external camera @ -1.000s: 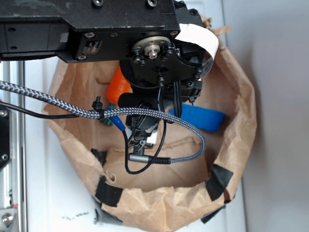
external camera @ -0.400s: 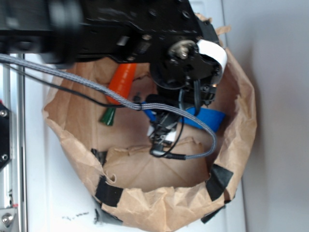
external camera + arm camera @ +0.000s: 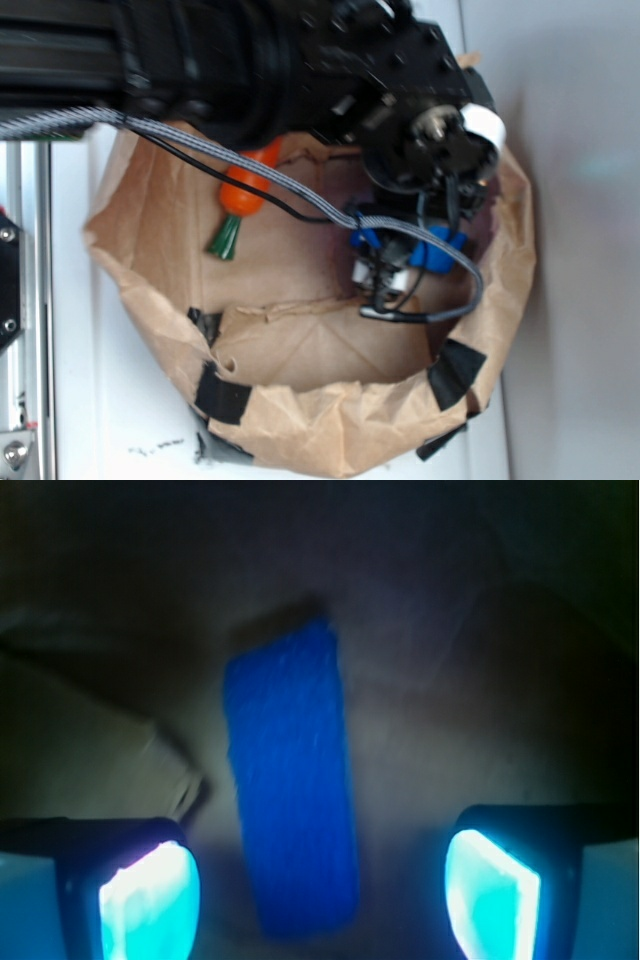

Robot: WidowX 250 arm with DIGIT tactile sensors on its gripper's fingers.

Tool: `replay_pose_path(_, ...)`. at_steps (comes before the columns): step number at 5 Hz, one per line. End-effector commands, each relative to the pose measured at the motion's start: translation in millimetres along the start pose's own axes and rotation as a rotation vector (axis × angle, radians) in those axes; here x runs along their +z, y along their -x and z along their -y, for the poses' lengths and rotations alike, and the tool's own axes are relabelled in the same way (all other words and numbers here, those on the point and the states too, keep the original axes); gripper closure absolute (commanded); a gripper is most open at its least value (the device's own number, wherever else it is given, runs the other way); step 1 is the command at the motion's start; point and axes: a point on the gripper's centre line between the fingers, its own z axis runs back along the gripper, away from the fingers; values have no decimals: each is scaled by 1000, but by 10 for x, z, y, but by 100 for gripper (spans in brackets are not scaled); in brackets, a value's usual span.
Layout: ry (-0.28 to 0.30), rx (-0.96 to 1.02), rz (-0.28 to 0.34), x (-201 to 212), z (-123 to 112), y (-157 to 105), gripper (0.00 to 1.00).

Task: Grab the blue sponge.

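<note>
**Jaws spread over the sponge**

The jaws stand wide apart, gripping nothing, their two pads (image 3: 150, 900) glowing at the lower corners of the wrist view. Between them lies the blue sponge (image 3: 292, 790), flat on the brown paper and running lengthwise away from the camera, slightly tilted. From outside, the gripper (image 3: 385, 275) hangs inside the paper bowl (image 3: 330, 420), hiding most of the sponge.

It looks light, soft and grainy — likely to squash rather than slip, so pinch across its narrow width, near the middle.

One sponge, one orange toy carrot (image 3: 245, 190) well to the side, one paper bowl on the white bench (image 3: 100, 400).
</note>
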Motion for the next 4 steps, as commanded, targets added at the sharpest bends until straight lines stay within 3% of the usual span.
replay_pose_path(1, -60, -31, 90, -22, 162, -255, 100)
replay_pose_path(3, -35, -44, 135, 224, 161, -95, 100)
replay_pose_path(4, 15, -40, 140, 563, 214, 6, 100)
